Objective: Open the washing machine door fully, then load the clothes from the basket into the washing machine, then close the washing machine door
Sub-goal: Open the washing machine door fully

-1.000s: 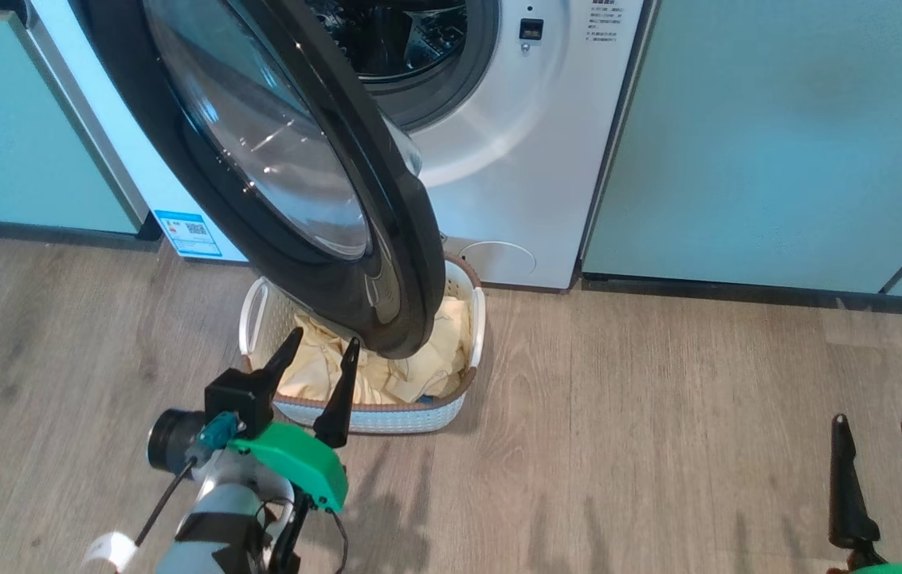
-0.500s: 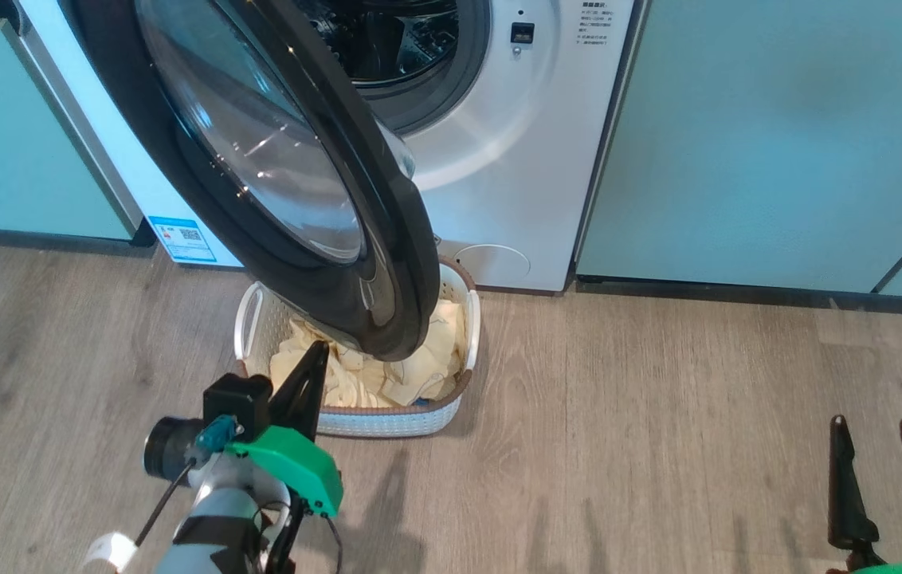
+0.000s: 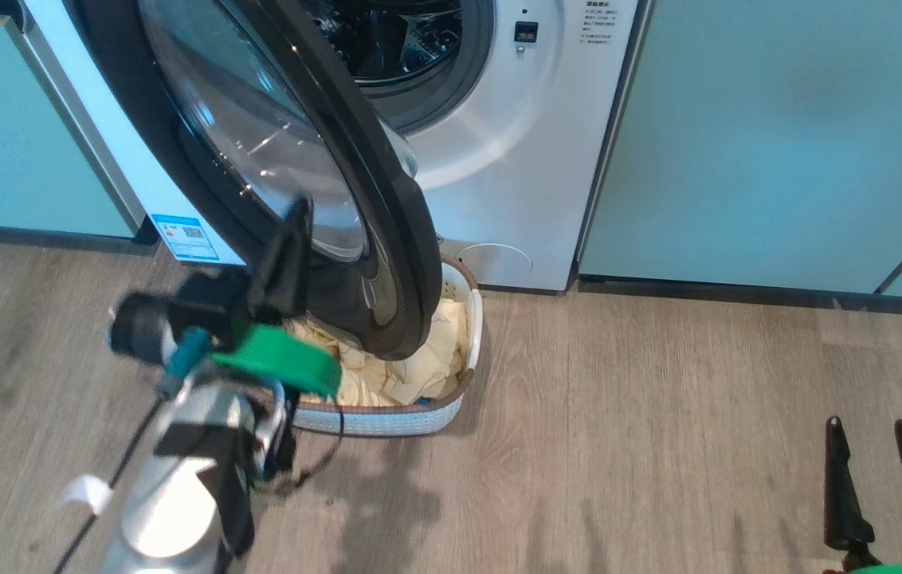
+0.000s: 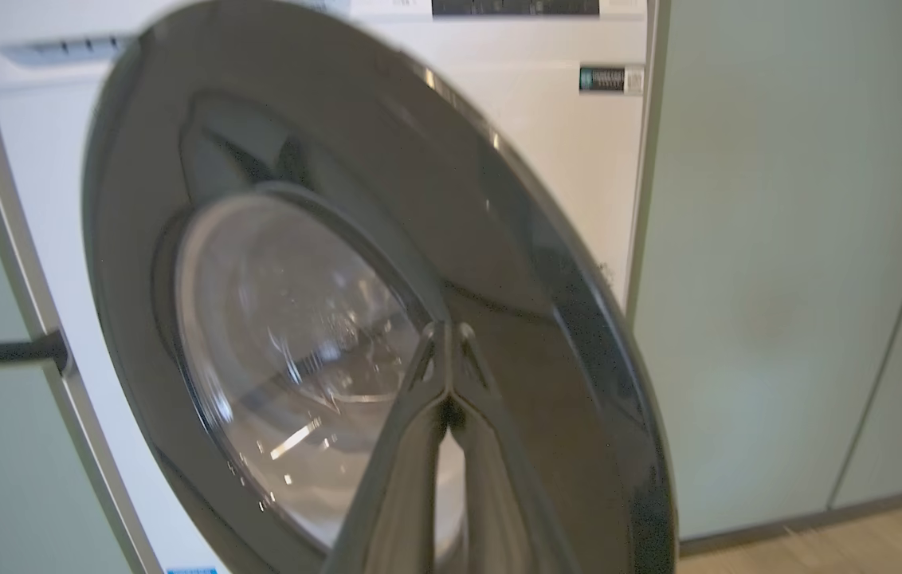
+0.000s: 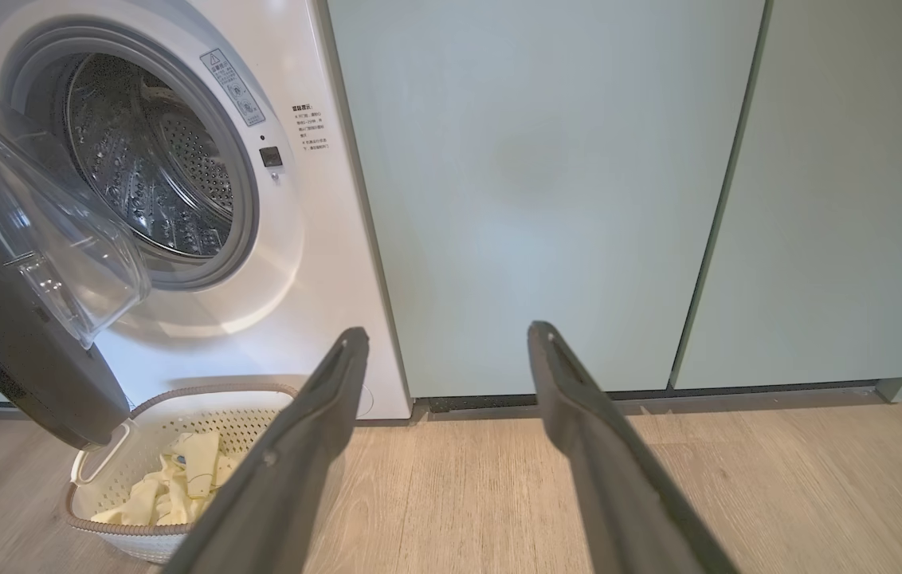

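Head view, washing machine door: the washing machine door (image 3: 395,231) stands part open, its lower edge hanging over the basket (image 3: 387,418), so it likely has to swing wider before loading.
Head view, left gripper: the left gripper (image 3: 300,211) is raised before the door's outer face, fingers pressed together and holding nothing, probably to work as one slim prod against the door.
Head view, clothes: the clothes (image 3: 427,359) lie inside the basket, which sits on the floor (image 3: 618,438) just before the washing machine (image 3: 515,143), under its opening for a short lift.
Head view, right gripper: the right gripper (image 3: 869,426) waits low at the lower right corner, fingers wide apart, well clear of the door's swing.
Left wrist view, left gripper: the left gripper (image 4: 447,331) shows tips closed to a point, over the place where the clear glass meets the black rim of the door (image 4: 562,335); contact cannot be told through the blur.
Right wrist view, right gripper: the right gripper (image 5: 449,335) has fingers spread wide and empty, aimed at the cabinet panels (image 5: 547,175).
Right wrist view, drum: the drum (image 5: 148,159) is exposed; no garment is seen in it.
Right wrist view, basket: the basket (image 5: 100,470) holds the clothes (image 5: 180,478) below the door's edge.
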Controlling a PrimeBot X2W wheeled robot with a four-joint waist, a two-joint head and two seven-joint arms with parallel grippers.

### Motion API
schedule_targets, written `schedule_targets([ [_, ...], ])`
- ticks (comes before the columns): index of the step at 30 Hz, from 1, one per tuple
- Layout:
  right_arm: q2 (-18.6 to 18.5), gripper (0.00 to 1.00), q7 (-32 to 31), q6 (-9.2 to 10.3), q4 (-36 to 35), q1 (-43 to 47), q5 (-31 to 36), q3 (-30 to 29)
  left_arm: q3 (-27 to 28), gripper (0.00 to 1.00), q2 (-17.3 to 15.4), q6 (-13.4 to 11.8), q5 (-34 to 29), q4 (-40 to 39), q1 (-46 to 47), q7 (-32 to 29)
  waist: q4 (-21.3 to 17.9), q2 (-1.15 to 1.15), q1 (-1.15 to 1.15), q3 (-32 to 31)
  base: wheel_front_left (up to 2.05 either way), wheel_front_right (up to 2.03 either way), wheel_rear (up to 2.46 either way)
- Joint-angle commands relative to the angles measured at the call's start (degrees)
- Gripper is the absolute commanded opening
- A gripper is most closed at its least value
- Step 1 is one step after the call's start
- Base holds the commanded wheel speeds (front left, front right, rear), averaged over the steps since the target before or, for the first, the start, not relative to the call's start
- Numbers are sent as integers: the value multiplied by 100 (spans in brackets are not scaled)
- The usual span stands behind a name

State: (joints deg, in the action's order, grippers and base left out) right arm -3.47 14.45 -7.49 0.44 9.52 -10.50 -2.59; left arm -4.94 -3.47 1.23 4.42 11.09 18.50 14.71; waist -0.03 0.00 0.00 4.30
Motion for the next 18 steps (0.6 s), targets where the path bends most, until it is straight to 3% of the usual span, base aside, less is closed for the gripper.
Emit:
schedule_targets([
  [1, -59, 100, 55, 0, -159, -114, -5, 119, 275, 0, -180, -79, -82, -412, 393, 29, -12, 0, 0, -3, 0, 0, 0],
  [9, -43, 100, 55, 0, -140, -139, -4, 136, 157, 0, -187, -133, -245, -1608, 990, 29, -52, 0, 0, -14, 0, 0, 0],
  [18, -20, 100, 55, 0, -125, -172, -12, 153, -746, 0, -37, 200, -59, -1862, 1240, -204, -139, 0, 0, 5, 0, 0, 0],
])
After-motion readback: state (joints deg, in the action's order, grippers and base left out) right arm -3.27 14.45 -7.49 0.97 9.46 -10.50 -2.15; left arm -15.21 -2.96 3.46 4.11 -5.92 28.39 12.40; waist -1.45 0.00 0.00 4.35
